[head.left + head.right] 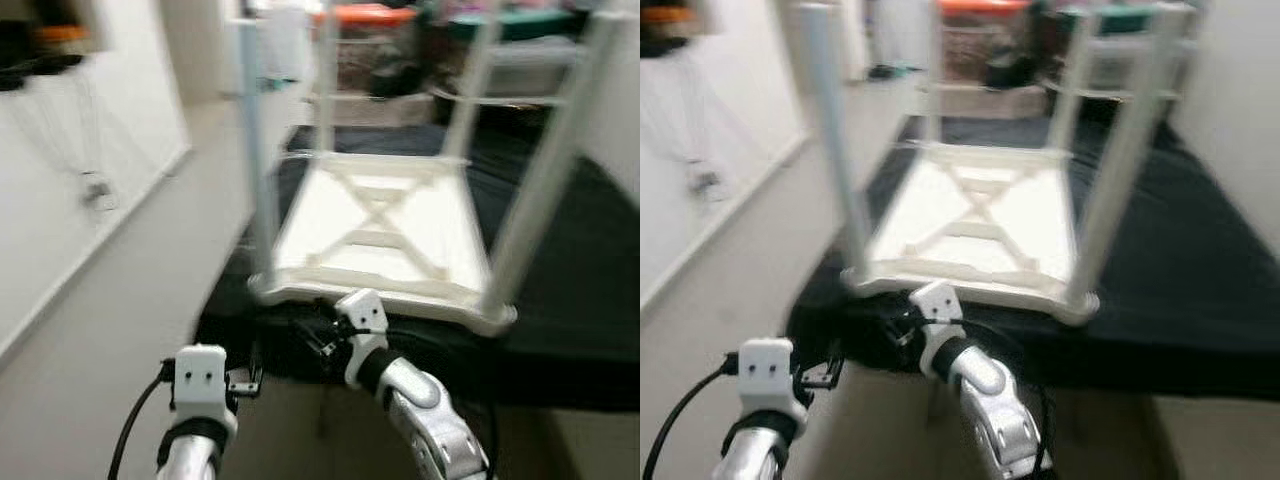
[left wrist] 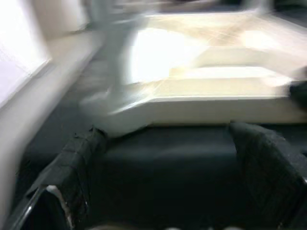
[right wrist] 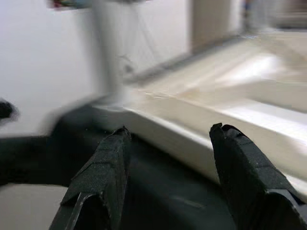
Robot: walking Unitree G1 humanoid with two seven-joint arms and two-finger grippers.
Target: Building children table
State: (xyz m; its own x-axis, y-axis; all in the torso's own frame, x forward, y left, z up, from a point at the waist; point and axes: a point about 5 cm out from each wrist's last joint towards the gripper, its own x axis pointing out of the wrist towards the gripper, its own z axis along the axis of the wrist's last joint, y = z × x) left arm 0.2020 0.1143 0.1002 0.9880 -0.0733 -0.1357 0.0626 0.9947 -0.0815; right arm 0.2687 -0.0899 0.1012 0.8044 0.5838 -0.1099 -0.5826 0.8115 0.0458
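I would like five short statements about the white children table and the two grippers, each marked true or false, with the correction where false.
1. The white table lies upside down with its legs pointing up. True.
2. The table rests on a black cloth. True.
3. The right gripper is shut on a table leg. False: its fingers are open and hold nothing, just short of the table's near edge.
4. The left gripper is open and points toward the table's near edge. True.
5. The underside of the table is plain and flat. False: it shows crossed ribs in an X shape.
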